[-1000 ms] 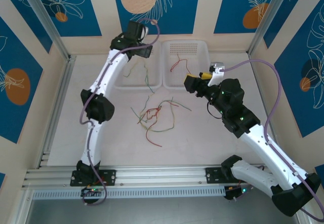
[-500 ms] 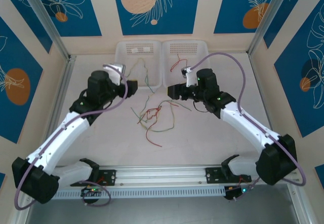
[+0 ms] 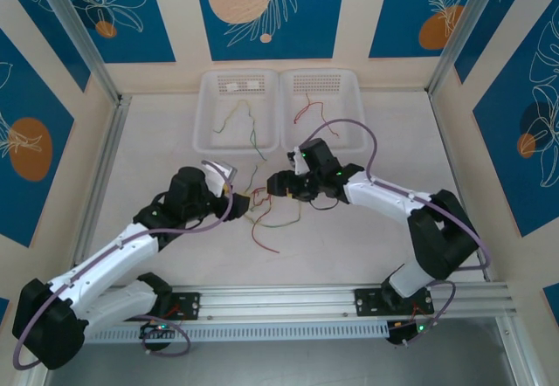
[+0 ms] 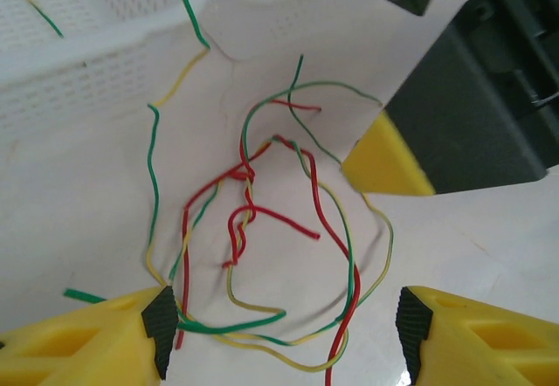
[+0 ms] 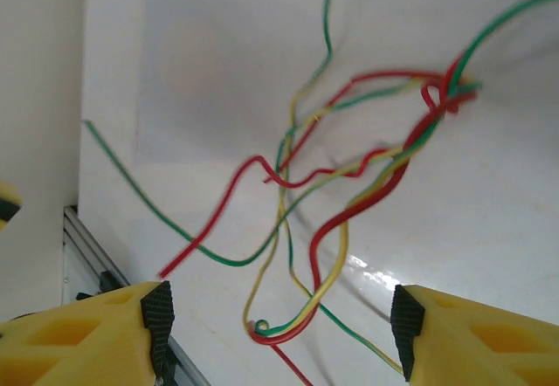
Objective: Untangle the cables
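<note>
Blue wall panels with white leaf drawings stand around a pale desk. We see two white trays side by side against its far edge: the left tray holds a green-and-yellow strand, and the right tray holds a red one. The cables lie in a loose knot near the middle of the desk. Red, green and yellowish strands cross one another, and one red end trails toward the near edge. Both arms reach inward and meet over this knot. We find the left gripper at the knot's left side and the right gripper at its right side, the two close to each other. From the left wrist we see its fingers spread wide, with the tangle lying on the desk between them. A green strand runs just beside the left pad, and we cannot tell whether it touches. From the right wrist, that pincer is likewise spread wide above the strands, clasping nothing. A tight red-and-green twist sits at the upper right of its view.
</note>
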You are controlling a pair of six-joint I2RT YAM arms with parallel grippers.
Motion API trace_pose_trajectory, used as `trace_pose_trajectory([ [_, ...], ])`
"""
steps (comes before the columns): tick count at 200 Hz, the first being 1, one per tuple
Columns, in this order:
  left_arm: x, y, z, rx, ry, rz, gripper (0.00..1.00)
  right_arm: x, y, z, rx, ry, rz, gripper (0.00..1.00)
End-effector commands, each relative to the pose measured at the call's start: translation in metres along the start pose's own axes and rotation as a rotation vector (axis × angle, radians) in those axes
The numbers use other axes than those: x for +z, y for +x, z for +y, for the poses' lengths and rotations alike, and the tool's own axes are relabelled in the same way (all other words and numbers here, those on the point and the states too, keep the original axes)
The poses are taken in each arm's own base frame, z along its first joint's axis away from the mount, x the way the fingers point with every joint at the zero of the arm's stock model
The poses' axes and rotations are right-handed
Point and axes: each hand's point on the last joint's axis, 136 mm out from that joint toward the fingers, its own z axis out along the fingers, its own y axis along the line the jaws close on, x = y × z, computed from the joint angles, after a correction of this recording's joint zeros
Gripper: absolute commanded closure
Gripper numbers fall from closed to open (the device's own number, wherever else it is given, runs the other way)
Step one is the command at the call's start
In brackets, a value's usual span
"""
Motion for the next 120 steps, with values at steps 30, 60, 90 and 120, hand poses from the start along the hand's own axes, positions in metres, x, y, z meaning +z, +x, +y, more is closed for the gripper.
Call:
trace_pose_trajectory([
  [30,-0.007,0.005,0.016,-0.022,-0.098,-0.08,0.31,0.024,0.016,-0.014,0.139,0.052,0.075,0.4],
  [60,-0.01,0.004,0.021,-0.023,-0.127,-0.098,0.3,0.03,0.01,0.007,0.072,0.011,0.073,0.64],
  [90,-0.012,0.002,0.026,-0.025,-0.156,-0.101,0.3,0.024,0.007,0.012,0.047,0.032,0.061,0.81],
  [120,-0.013,-0.004,0.028,-0.021,-0.175,-0.119,0.3,0.016,0.008,0.011,0.042,0.042,0.064,0.98],
])
